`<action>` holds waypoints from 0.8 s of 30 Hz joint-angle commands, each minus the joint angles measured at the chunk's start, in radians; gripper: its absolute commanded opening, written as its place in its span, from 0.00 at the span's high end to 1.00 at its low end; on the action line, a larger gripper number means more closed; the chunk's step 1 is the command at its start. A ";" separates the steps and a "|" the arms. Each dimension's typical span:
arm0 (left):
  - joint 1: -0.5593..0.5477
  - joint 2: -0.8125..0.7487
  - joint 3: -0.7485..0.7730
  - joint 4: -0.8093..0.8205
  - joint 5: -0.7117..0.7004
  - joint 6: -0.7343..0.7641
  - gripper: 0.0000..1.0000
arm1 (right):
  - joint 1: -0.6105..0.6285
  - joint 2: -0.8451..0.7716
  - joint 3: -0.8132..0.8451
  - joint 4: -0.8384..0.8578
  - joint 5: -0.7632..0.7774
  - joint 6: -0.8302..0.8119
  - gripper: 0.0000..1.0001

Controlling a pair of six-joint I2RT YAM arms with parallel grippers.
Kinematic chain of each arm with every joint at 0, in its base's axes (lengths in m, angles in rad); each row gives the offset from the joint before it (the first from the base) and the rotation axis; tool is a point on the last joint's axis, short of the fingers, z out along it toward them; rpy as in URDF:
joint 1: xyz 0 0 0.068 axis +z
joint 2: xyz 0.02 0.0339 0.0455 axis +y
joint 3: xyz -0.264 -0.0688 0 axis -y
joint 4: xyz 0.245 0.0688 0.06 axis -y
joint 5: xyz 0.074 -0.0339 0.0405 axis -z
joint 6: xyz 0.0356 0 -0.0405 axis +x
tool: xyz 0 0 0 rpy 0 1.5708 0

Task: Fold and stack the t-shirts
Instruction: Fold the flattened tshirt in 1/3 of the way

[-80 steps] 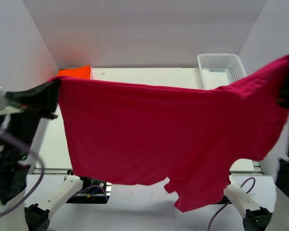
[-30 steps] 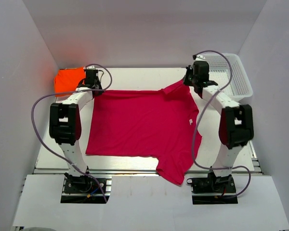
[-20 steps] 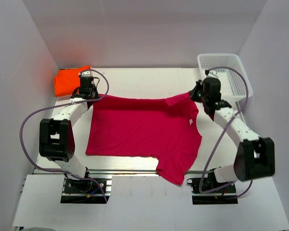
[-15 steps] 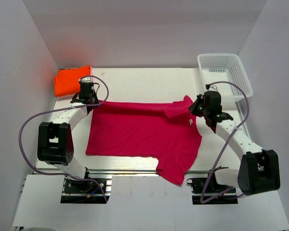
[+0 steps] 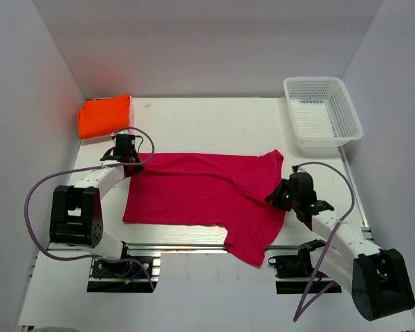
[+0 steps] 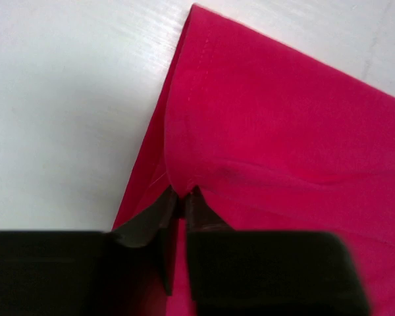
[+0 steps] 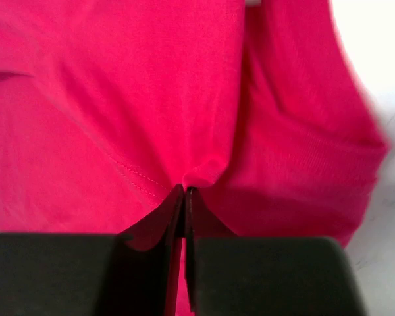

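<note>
The magenta-pink t-shirt (image 5: 200,190) lies across the middle of the table, its far edge folded toward the near side, one sleeve hanging over the front edge. My left gripper (image 5: 128,166) is shut on the shirt's far-left corner (image 6: 181,194). My right gripper (image 5: 280,197) is shut on a pinch of the shirt's right side (image 7: 184,189), low over the cloth. The orange t-shirt (image 5: 105,115) sits as a folded rectangle in the far-left corner, apart from both grippers.
A white mesh basket (image 5: 323,114) stands at the far right. White walls close in the left, right and far sides. The table's front edge (image 5: 194,245) runs just beyond the arm bases.
The shirt went from held up in the air to laid on the table. Both grippers then pulled its far edge toward the near side, the right one further than the left.
</note>
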 commanded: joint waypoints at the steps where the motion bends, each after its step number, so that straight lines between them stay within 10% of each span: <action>1: 0.006 -0.054 -0.001 -0.092 -0.038 -0.063 0.79 | 0.027 -0.011 -0.056 0.039 -0.068 0.045 0.91; 9: 0.006 -0.081 0.110 -0.327 -0.199 -0.203 0.00 | 0.038 -0.031 0.100 -0.051 0.148 -0.046 0.29; 14: 0.006 -0.069 0.188 -0.387 -0.218 -0.206 0.00 | 0.038 0.045 0.248 -0.024 0.207 -0.108 0.17; 24: -0.014 -0.002 0.179 0.027 0.308 0.013 0.00 | 0.036 0.364 0.432 0.109 0.073 -0.125 0.10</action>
